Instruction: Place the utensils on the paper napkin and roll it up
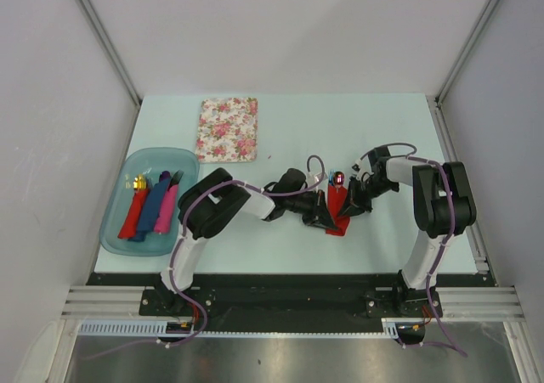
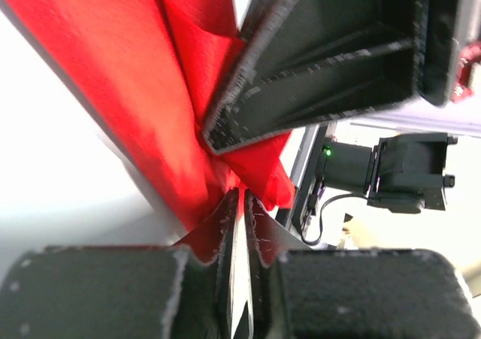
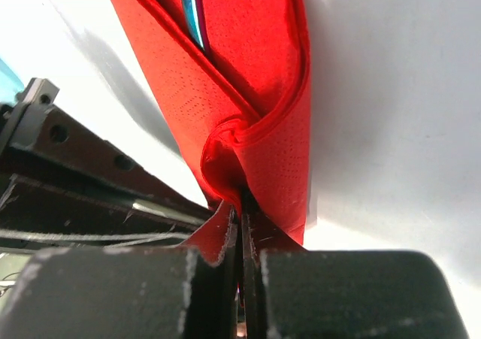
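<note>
Right hand [image 3: 242, 204] tight on red napkin roll [image 3: 255, 91], left hand's [image 2: 242, 200] grip unclear; roll front-to-back, spoon head [image 1: 339, 178] farthest.

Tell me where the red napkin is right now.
In the top view, the napkin lies on the table a little right of centre, squeezed between the left claw and the right claw.

A pale mint table [image 1: 357, 120] sits between plain grey walls [image 1: 51, 145], framed by aluminium rails [image 1: 102, 35].
</note>
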You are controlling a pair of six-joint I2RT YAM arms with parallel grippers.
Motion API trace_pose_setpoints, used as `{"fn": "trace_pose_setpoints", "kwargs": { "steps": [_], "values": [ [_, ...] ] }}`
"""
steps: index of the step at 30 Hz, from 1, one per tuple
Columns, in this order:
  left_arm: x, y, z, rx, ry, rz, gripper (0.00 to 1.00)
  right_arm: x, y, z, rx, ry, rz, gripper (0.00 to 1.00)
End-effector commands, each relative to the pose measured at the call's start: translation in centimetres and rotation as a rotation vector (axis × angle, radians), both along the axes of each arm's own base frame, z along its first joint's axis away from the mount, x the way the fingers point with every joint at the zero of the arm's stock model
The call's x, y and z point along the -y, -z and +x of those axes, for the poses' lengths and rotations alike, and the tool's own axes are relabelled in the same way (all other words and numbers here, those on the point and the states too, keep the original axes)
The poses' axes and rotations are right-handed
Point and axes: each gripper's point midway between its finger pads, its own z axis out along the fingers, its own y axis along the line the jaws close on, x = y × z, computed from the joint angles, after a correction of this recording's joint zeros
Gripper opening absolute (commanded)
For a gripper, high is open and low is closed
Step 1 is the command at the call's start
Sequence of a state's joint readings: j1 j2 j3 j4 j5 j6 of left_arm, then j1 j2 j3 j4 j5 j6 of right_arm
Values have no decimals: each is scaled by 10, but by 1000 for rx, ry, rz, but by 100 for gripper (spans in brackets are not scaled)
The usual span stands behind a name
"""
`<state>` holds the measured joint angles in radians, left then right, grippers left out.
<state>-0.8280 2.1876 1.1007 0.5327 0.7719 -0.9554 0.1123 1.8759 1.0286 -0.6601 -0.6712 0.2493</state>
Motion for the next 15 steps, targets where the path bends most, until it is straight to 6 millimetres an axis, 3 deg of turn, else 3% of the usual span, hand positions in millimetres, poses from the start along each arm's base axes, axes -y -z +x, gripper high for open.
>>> {"fn": "trace_pose_setpoints", "kwargs": {
  "steps": [1,5,9,15],
  "values": [
    [-2,-38,-3,96,41,-67,12,24,29,5,42,-44,-180,0],
    [-7,-51,0,127,51,-91,13,22,27,6,58,-54,-185,0],
    [-16,-50,27,129,-8,-92,12,20,25,6,67,-64,-182,0],
    [-9,-45,60,144,-63,-106,10,14,18,5,90,-77,-163,0]
  ]
}}
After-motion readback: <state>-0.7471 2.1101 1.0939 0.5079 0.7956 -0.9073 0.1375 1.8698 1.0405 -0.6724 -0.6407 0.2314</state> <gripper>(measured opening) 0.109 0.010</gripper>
